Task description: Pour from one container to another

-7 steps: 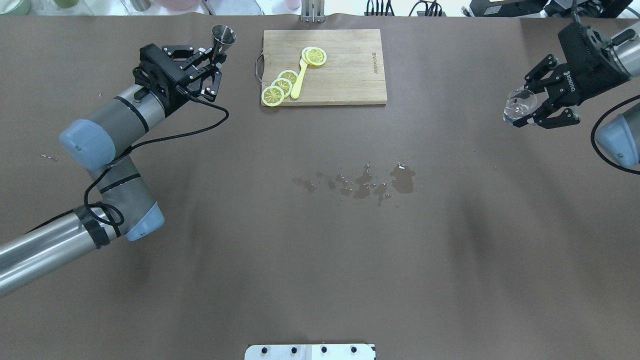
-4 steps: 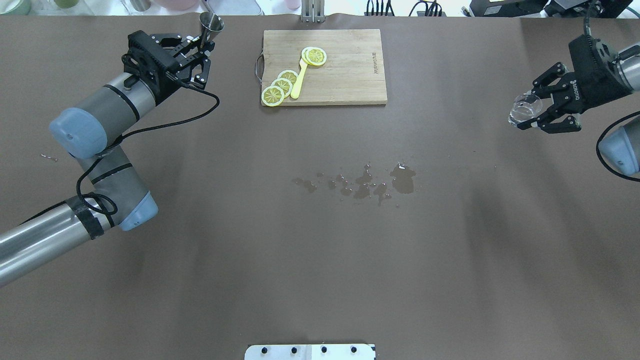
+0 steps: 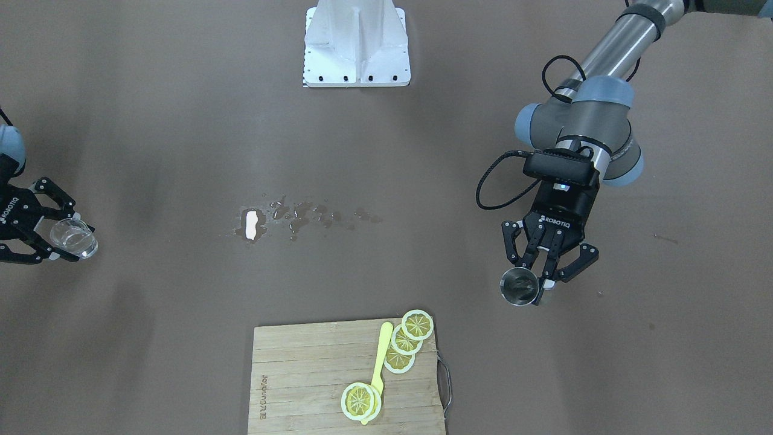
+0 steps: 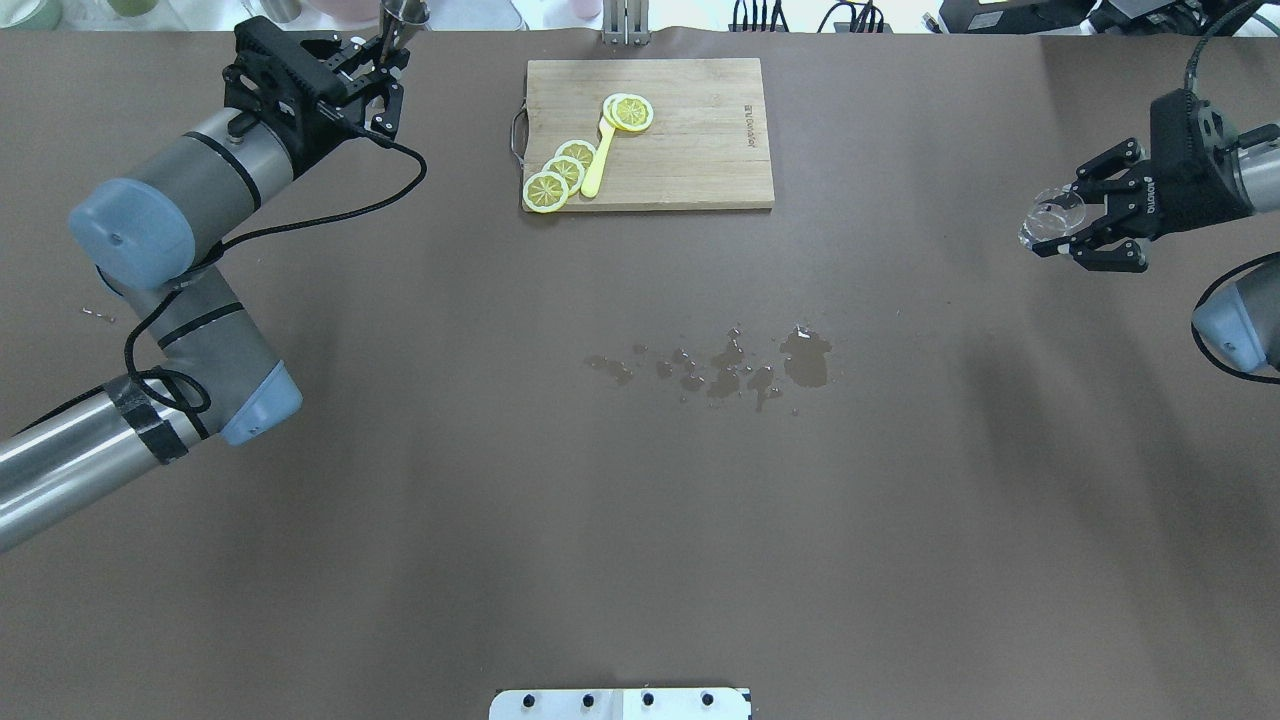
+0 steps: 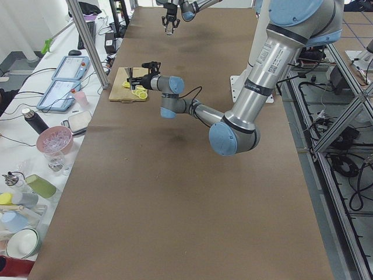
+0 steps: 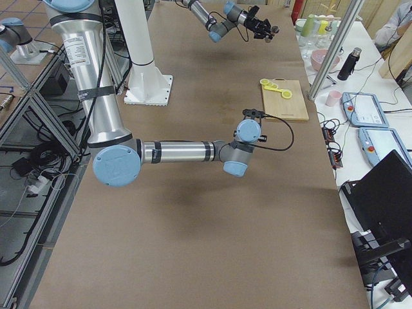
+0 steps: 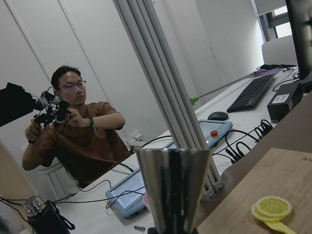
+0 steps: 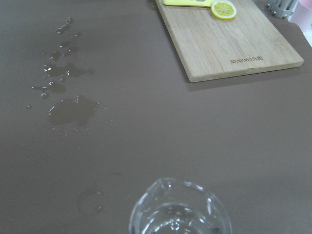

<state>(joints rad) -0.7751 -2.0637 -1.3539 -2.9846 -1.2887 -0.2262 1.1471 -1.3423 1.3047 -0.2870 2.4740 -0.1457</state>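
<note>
Where puddle (image 4: pixel 806 360) spreads, brown table (image 4: pixel 640 560), cutting board (image 4: pixel 690 140)

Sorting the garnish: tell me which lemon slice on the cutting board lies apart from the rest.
The lone lemon slice at the yellow utensil's end, mid-board; the other three overlap in a row near the cutting board's wire handle.

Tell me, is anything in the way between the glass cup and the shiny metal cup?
No, nothing visible. The right gripper holds the glass cup and the left gripper holds the steel jigger, at opposite sides of the table. Between them lie only a flat wet spill and the low cutting board.
</note>
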